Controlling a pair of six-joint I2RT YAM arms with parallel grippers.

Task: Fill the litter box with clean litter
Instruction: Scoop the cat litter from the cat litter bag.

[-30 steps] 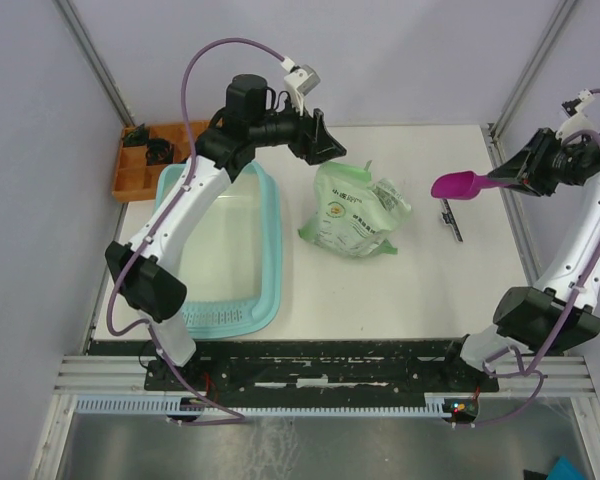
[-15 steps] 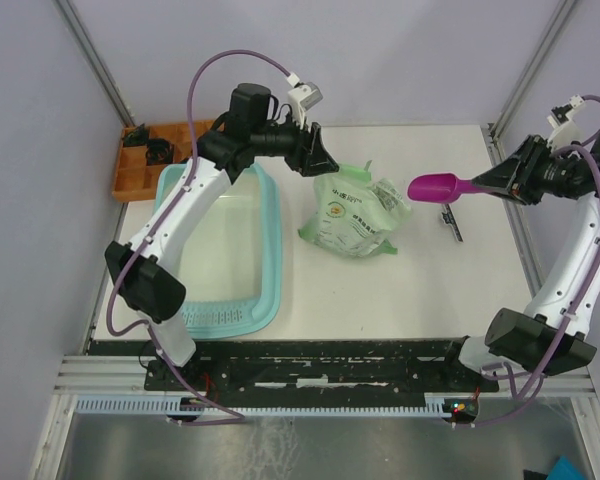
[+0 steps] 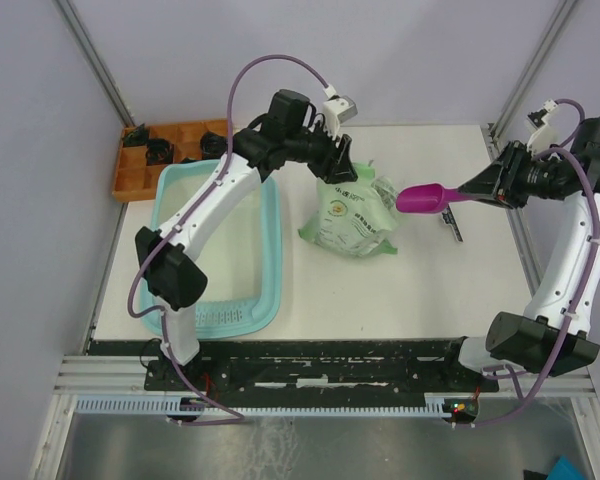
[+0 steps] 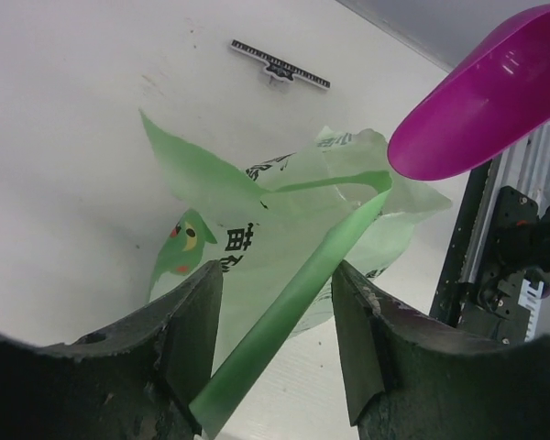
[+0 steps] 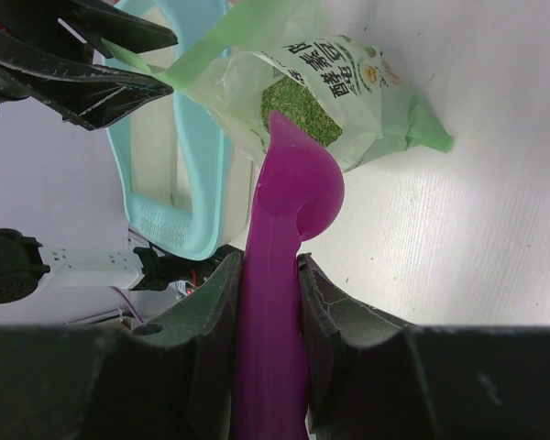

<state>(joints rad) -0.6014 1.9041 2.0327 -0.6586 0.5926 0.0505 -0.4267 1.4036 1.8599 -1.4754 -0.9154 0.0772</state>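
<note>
The light teal litter box [image 3: 270, 250] lies on the left of the table, its floor bare. Beside it lies the green and white litter bag [image 3: 355, 215], top open. My left gripper [image 3: 342, 165] is at the bag's top, open, with the bag's green edge strip [image 4: 321, 266] running between its jaws and a gap on the right side. My right gripper [image 3: 485, 187] is shut on the handle of a magenta scoop [image 3: 420, 197], whose bowl hangs just right of the bag's mouth. Green litter [image 5: 298, 99] shows inside the bag in the right wrist view, above the scoop's bowl [image 5: 298, 192].
An orange compartmented tray [image 3: 130, 170] sits at the back left corner. A small black strip [image 3: 452, 222] lies on the table right of the bag, under the scoop. Metal frame posts stand at both back corners.
My left arm came down and slightly right at the bag's top, and its jaws narrowed around the edge strip. My right arm carried the scoop left toward the bag.
</note>
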